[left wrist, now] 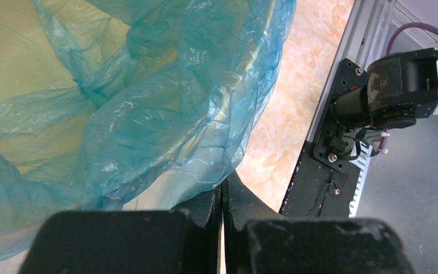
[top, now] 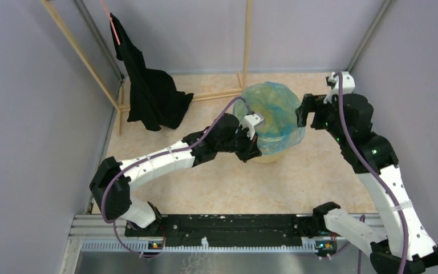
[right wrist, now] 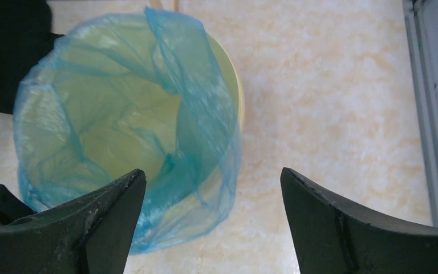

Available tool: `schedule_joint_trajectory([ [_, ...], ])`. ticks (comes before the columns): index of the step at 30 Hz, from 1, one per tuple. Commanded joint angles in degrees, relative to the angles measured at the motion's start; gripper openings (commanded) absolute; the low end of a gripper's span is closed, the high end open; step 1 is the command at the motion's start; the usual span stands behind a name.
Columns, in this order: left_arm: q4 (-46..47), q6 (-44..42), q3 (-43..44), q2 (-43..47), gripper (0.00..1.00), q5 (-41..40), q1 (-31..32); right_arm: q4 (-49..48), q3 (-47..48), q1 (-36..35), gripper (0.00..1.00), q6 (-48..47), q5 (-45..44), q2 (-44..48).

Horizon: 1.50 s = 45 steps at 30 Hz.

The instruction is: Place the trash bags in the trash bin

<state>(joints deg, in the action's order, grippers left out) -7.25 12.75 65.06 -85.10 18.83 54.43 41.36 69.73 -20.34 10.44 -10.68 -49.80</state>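
At far left a black cloth (top: 151, 91) hangs in limp folds from a bare wooden frame (top: 85, 57), its lower end resting on the mottled beige tabletop (top: 319, 165). Near centre, the left gripper (top: 250, 140) sits against the near left side of the bin (top: 268, 157). The left wrist view shows its jaws together, with the tips at the lower hem of the bag (left wrist: 148, 114); whether film is caught between them cannot be determined. The bin is a round yellow plastic bucket with a plain rim (right wrist: 236, 85), standing upright on the tabletop. The bag (top: 274, 117) is thin, translucent light-blue film, glossy and heavily creased. It sits inside the bin with its mouth open and its edge folded outward over most of the rim; a section of rim on one side is uncovered. To the right, the right gripper (top: 303, 111) is just beside the bag, its jaws wide apart and holding nothing.
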Motion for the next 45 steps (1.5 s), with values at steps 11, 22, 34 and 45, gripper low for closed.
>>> schedule_joint_trajectory([
  [11,4.33,0.42,-3.04,3.19,0.03,-1.01,-0.03,1.08,18.68,-11.96,0.89,-16.60,-21.11,-28.98],
  [22,4.45,1.25,-3.80,3.76,0.03,-0.37,-0.03,-3.51,19.69,-12.20,0.41,-17.75,-30.01,-34.14],
  [34,4.33,3.06,-3.28,3.23,0.02,0.34,-0.03,-13.48,15.22,16.07,0.04,0.46,29.09,-30.50],
  [45,3.44,4.16,-2.47,2.88,0.02,0.20,-0.03,-28.09,6.43,26.53,0.06,17.83,62.99,-40.57],
])
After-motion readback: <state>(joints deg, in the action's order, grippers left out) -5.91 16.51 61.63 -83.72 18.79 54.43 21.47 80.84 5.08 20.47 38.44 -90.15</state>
